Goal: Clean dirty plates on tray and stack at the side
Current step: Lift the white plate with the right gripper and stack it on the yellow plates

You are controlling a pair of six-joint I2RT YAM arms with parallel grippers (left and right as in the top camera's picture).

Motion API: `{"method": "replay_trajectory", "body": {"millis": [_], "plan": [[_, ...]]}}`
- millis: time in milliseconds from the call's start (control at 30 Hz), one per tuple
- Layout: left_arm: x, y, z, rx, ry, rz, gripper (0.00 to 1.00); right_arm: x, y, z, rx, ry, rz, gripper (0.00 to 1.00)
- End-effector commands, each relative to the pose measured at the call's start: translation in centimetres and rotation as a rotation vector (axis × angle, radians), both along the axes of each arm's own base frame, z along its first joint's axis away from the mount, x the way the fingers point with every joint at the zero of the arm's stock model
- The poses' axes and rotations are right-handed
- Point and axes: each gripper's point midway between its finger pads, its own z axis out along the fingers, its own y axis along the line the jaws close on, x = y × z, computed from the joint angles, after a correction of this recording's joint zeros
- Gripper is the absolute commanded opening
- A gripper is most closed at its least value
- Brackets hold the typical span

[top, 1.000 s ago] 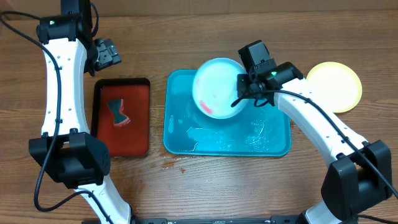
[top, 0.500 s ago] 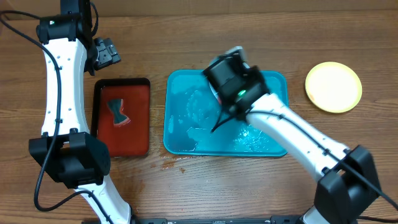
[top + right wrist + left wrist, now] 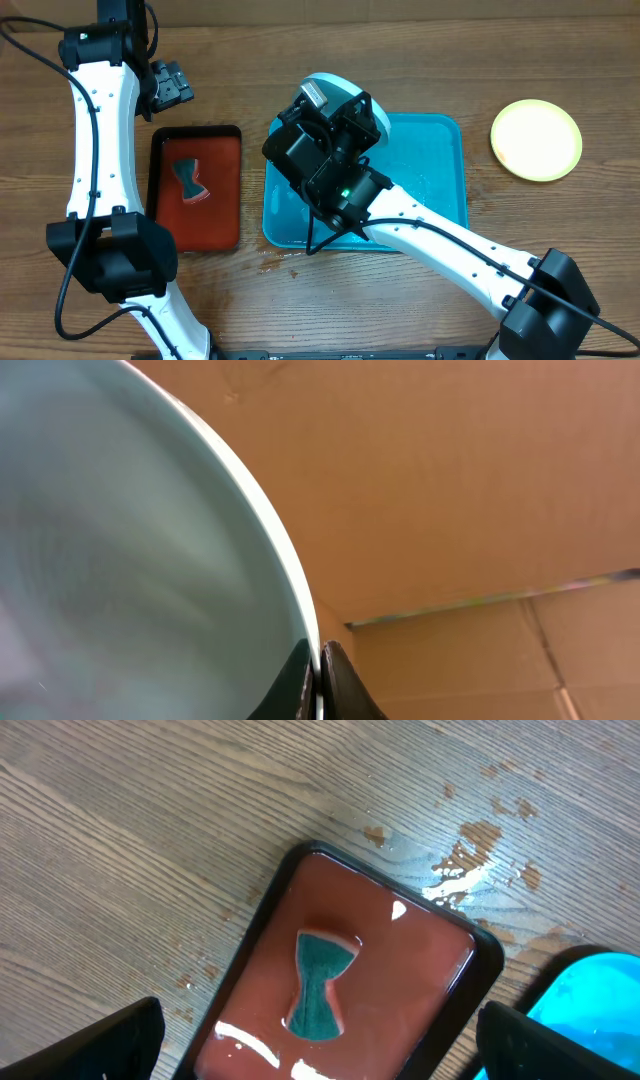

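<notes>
Overhead: right gripper (image 3: 318, 675) has the pale blue-white plate (image 3: 345, 88) up in the air, steeply tilted, over the far-left corner of the turquoise tray (image 3: 440, 200). Part of the plate sits past the tray rim.

Risks as I see them:
- The grip is a thin pinch on the rim only, which the right wrist view confirms. The tray looks wet, so the plate probably is too. It could pivot in the pinch or slip out.
- If it drops from there, it likely clips the tray rim or lands on the table, not in the tray.
- With that tilt, any runoff goes over the tray edge onto the wood. The table already has wet patches (image 3: 470, 860) near the red tray (image 3: 225, 200).
- I can't see the plate's face, so I can't tell whether sauce remains. Stacking it now might be premature.

Jaws:
- Right is clenched on the plate's rim, fingertips nearly meeting.
- Left gripper (image 3: 172, 88) is spread fully and holds nothing. It hangs above the bare table beyond the red tray, whose teal sponge (image 3: 320, 985) lies in liquid.

One yellow-green plate (image 3: 536, 140) sits alone on the table, right of the tray. A third plate isn't visible.
</notes>
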Motion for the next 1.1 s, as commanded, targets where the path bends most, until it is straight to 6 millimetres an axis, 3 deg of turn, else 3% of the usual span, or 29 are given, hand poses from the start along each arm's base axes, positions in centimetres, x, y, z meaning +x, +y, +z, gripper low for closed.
{"method": "replay_trajectory", "body": {"millis": [0, 133, 267, 333, 500, 667, 800, 933, 1067], "plan": [[0.0, 0.7, 1.1, 0.017, -0.027, 0.010, 1.00, 0.1, -0.8, 1.9, 0.001, -0.041, -0.036, 0.04], [0.0, 0.7, 1.1, 0.017, -0.027, 0.010, 1.00, 0.9, -1.8, -0.1, 0.191, -0.027, -0.058, 0.04], [0.0, 0.7, 1.1, 0.017, -0.027, 0.010, 1.00, 1.2, -1.4, -6.5, 0.459, 0.274, 0.013, 0.04], [0.0, 0.7, 1.1, 0.017, -0.027, 0.010, 1.00, 1.3, -1.6, -8.3, 0.605, 0.380, 0.006, 0.04], [0.0, 0.7, 1.1, 0.017, -0.027, 0.010, 1.00, 2.7, -5.0, -8.9, 0.887, 0.457, -0.083, 0.04], [0.0, 0.7, 1.1, 0.017, -0.027, 0.010, 1.00, 5.0, -12.4, -8.4, 1.128, 0.463, -0.183, 0.04], [0.0, 0.7, 1.1, 0.017, -0.027, 0.010, 1.00, 5.9, -21.4, -9.2, 1.341, 0.376, -0.405, 0.04], [0.0, 0.7, 1.1, 0.017, -0.027, 0.010, 1.00, 4.3, -31.1, -11.0, 1.465, 0.231, -0.689, 0.04], [0.0, 0.7, 1.1, 0.017, -0.027, 0.010, 1.00, 1.0, -37.9, -13.0, 1.535, 0.118, -0.903, 0.04]]}}
